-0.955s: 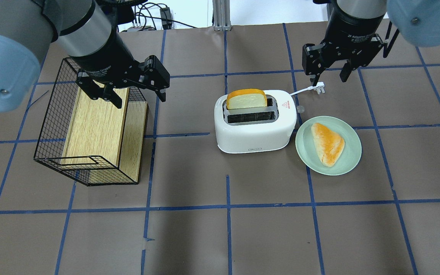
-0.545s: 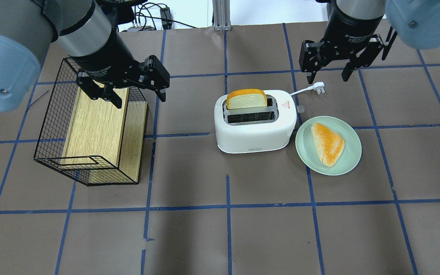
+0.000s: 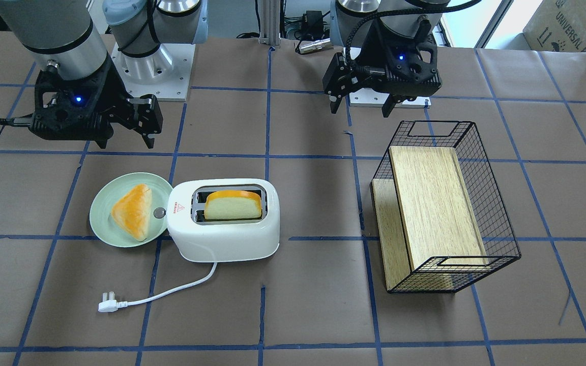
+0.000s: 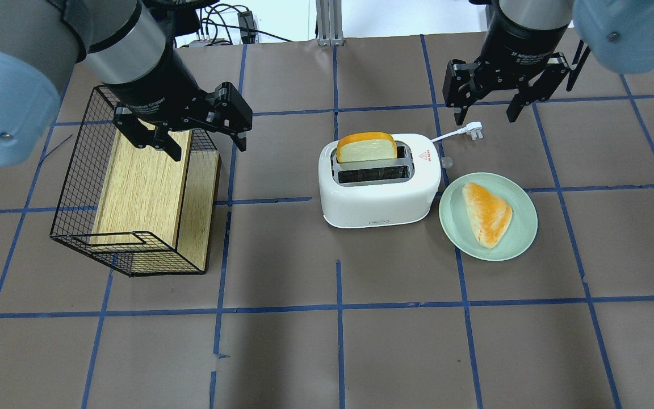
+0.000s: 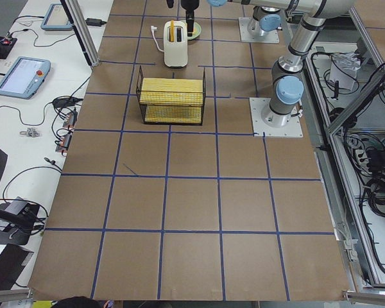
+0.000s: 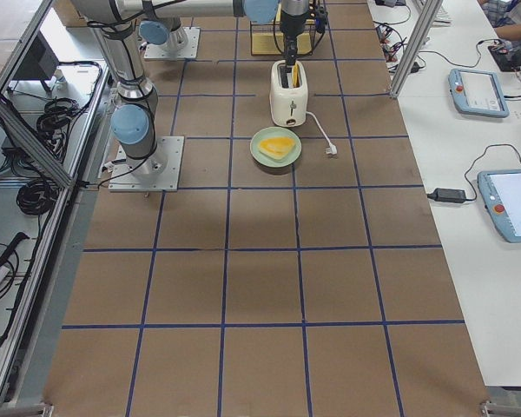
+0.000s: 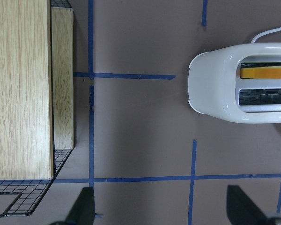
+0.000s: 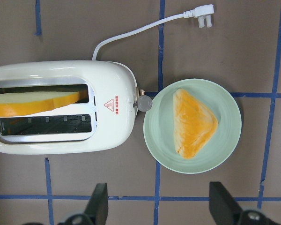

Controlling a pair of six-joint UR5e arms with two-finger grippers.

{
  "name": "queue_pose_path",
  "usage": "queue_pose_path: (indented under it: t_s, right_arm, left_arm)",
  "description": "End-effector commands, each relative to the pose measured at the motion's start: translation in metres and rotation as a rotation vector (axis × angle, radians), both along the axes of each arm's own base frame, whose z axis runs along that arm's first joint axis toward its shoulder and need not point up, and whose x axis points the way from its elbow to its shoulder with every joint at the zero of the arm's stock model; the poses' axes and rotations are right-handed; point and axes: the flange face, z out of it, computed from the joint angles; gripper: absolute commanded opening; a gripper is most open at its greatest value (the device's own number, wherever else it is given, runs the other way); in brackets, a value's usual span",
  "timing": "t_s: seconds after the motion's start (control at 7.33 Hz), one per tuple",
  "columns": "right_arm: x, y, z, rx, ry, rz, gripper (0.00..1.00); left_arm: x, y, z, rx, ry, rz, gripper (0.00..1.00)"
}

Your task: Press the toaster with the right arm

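Observation:
The white toaster point(image 4: 381, 187) stands mid-table with a bread slice point(image 4: 367, 147) upright in its far slot; the near slot is empty. Its round silver lever knob point(image 4: 447, 162) is on the end facing the plate. It also shows in the front view point(image 3: 222, 234) and the right wrist view point(image 8: 61, 131), with the knob point(image 8: 145, 103) there too. My right gripper point(image 4: 486, 111) is open and empty, held above the table beyond the knob, near the plug point(image 4: 476, 132). My left gripper point(image 4: 209, 149) is open and empty over the basket's far corner.
A pale green plate point(image 4: 523, 236) with a triangular bread piece point(image 4: 489, 213) sits right beside the toaster's knob end. A black wire basket point(image 4: 74, 187) holding a wooden board point(image 4: 139, 187) stands at the left. The white cord runs from the toaster to the plug.
My right gripper has shifted slightly farther from the robot and a little left, still open. The left arm, toaster and plate have not moved.

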Motion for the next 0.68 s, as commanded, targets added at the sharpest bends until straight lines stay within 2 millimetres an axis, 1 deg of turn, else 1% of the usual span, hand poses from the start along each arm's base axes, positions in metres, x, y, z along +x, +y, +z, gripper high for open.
queue_pose_path:
  t_s: [0.0, 0.55]
  right_arm:
    - [0.0004, -0.0004, -0.0009, 0.002, 0.005, 0.003, 0.81]
    - [-0.0002, -0.0011, 0.0002, -0.003, 0.003, 0.001, 0.83]
  left_arm:
    - [0.0, 0.0, -0.0001, 0.0, 0.0, 0.0, 1.0]
    - [0.0, 0.0, -0.0001, 0.0, 0.0, 0.0, 1.0]
